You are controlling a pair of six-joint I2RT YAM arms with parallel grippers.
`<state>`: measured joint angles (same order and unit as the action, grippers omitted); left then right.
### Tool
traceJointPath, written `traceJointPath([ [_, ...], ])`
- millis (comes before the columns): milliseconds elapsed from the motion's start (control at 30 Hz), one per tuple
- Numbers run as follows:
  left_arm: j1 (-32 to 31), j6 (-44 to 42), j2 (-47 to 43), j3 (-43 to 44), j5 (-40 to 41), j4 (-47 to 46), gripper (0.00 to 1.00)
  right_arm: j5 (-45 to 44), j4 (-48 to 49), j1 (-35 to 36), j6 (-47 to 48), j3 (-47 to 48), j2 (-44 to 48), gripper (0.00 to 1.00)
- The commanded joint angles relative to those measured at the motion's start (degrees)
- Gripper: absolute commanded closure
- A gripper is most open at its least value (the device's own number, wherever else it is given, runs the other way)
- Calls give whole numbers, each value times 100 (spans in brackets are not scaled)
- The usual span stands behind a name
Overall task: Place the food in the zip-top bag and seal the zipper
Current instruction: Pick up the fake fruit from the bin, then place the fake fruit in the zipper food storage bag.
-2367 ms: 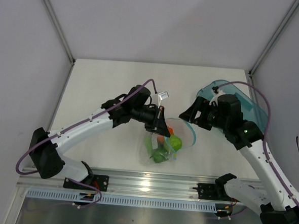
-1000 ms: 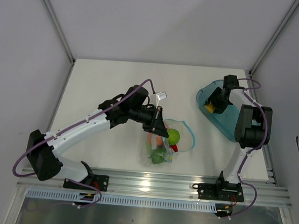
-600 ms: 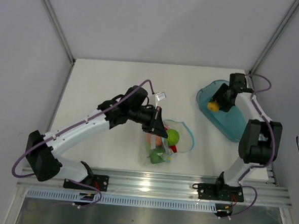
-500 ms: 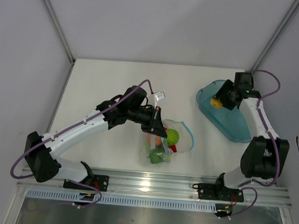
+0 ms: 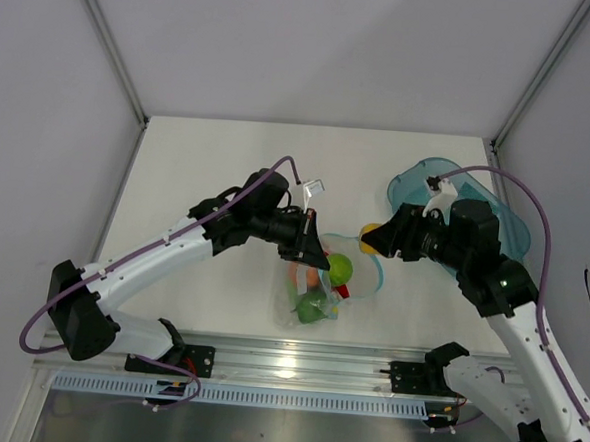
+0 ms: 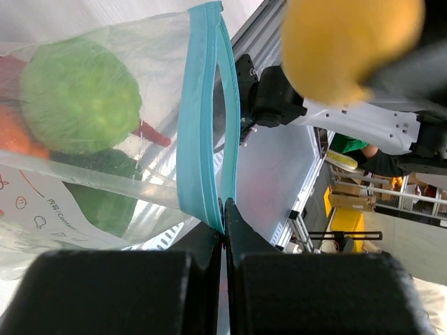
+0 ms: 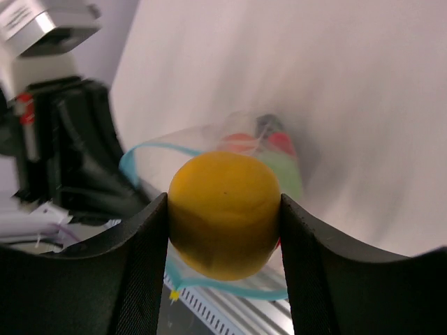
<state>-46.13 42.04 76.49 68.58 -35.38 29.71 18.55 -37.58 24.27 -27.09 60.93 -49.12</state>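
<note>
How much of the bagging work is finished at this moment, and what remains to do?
Done: a green lime and an orange piece lie inside the zip-top bag. In hand: the left claw pinches the zipper, mouth open; the right claw holds the yellow lemon close to that mouth. Left: drop the lemon in, then seal the zipper.

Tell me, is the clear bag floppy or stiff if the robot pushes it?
Probably floppy: the zip-top bag looks thin and crinkled, bulging around the lime. Its mouth likely sags shut if released, since the left gripper pinches the zipper to hold it open. Such thin film seems light, so a push might slide it.
</note>
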Motion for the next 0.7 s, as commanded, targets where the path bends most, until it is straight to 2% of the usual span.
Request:
traceJointPath([
  [0, 34, 94, -204, 85, 48, -194, 99, 334, 67, 341, -331, -116, 516, 66],
  [133, 25, 94, -187, 121, 92, -141, 99, 790, 129, 587, -534, -335, 685, 65],
  [400, 34, 190, -310, 51, 215, -132, 99, 378, 339, 1211, -578, -696, 334, 60],
  [567, 25, 252, -406, -11, 312, -107, 99, 238, 822, 1624, -683, -644, -202, 48],
  [667, 34, 269, -477, -20, 347, -71, 99, -121, 700, 1800, -640, -424, -449, 34],
])
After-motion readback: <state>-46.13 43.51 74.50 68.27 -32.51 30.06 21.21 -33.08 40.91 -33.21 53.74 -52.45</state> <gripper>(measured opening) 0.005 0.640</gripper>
